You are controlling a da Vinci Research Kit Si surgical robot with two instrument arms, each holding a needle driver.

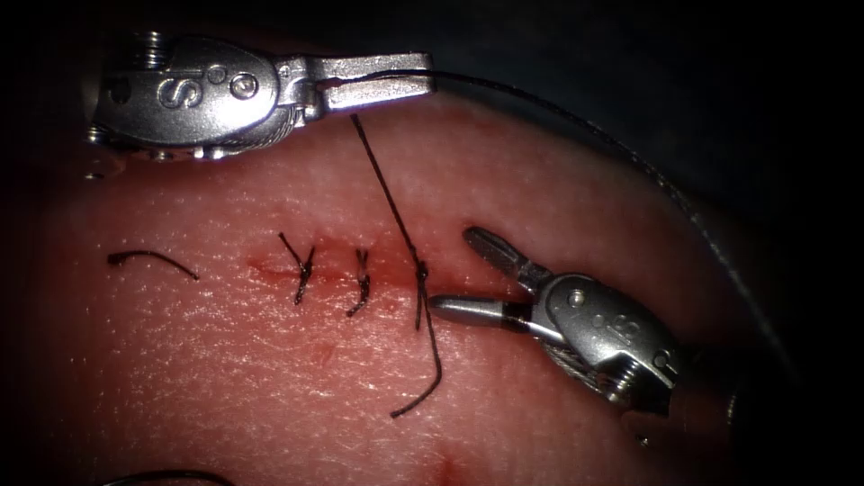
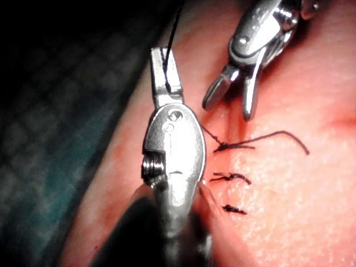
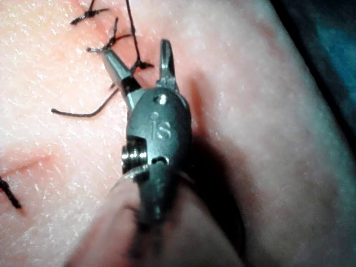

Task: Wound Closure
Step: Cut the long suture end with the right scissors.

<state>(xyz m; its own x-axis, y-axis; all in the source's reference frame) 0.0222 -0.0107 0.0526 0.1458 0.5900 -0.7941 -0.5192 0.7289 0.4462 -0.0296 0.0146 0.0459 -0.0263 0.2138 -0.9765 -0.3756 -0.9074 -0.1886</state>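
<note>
Thread (image 1: 387, 180) taut, left claw (image 1: 378, 83) clamped, right claw (image 1: 468, 274) splayed

— Room around the newest knot (image 1: 421, 268)?
— Bare tissue (image 1: 225, 378) toward seven o'clock. A taut thread (image 1: 382, 175) bars eleven; the right tool's (image 1: 454, 274) spread jaws crowd three, its loose tail (image 1: 430, 360) trails at six
</note>
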